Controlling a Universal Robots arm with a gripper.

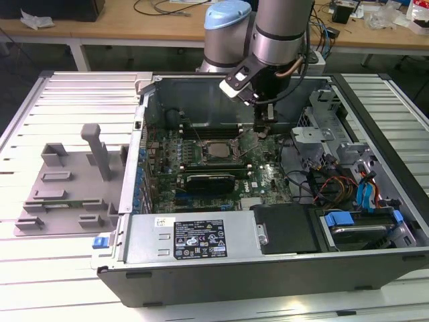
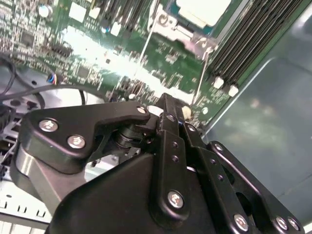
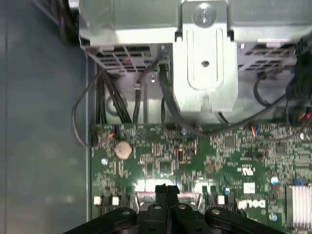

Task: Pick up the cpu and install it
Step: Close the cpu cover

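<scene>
At the exterior view's left a grey plastic tray point(image 1: 64, 191) lies on the slatted table point(image 1: 40, 268), with an upright post point(image 1: 98, 153) rising from it; just beside the tray stands the open computer case point(image 1: 234, 282).

Inside the case the green board point(image 1: 268, 181) lies flat; the cpu point(image 1: 216, 151) sits in its socket near the board's middle, silver top up. A black card point(image 1: 211, 180) lies just in front of it, and rows of memory slots point(image 1: 201, 129) lie behind it. In the second wrist view the cpu point(image 2: 204, 9) shows pale and square beside the metal socket frame point(image 2: 170, 27); a thin wire lever point(image 2: 145, 48) slants up across the board between the socket and the gripper point(image 2: 168, 102).

To the right of the socket the arm point(image 1: 281, 33) comes down into the case; the gripper point(image 1: 263, 131) hangs low over the board, near the socket and apart from the cpu. Its fingers are pressed together, with nothing that I can make out between them; the first wrist view shows the gripper point(image 3: 165, 187) over the board, near a coin battery point(image 3: 123, 149).

Further right a metal bracket point(image 1: 314, 131) stands close to the arm, with loose cables point(image 1: 335, 184) below it and blue latches point(image 1: 365, 194) beyond; a black cover point(image 1: 288, 228) lies at the case's front. In the first wrist view black cables point(image 3: 165, 102) hang down in front of that bracket point(image 3: 204, 63).
</scene>
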